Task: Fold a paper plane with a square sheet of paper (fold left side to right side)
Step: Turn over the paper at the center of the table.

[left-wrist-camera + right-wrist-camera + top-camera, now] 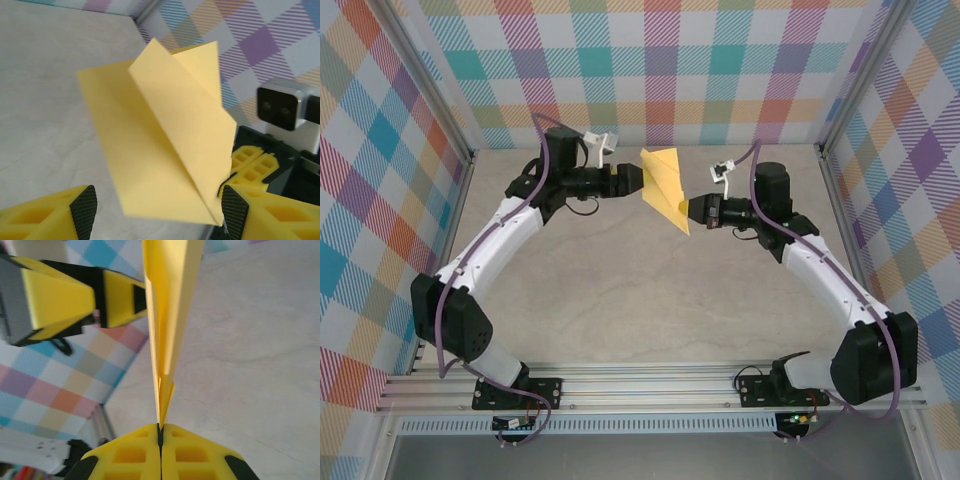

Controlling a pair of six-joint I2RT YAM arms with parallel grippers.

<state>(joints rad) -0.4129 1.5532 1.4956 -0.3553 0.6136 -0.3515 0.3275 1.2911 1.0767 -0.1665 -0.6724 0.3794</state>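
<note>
Yellow jaws of the right gripper [161,440] are pressed flush together with no gap, and we record them pinched on the narrow lower tip of the paper plane [170,300], which rises edge-on straight out of the grip. From above, the right gripper [688,211] points left and has the plane [665,185] by its near corner. The yellow paper runs from there toward the far wall, held up over the table [620,300].

We find the left gripper [638,180] facing the plane from the other side, its tip just beside the paper's left edge. Its own camera shows the left gripper [159,212] standing wide – the black pads [83,205] sit well apart, one at each lower corner. The paper plane [165,145] hangs across the gap ahead of them. Its lower corner lies just beside the right-hand pad – we cannot tell whether they touch. One flap stands raised along a diagonal crease.

Checked walls [380,150] enclose the table on three sides.
</note>
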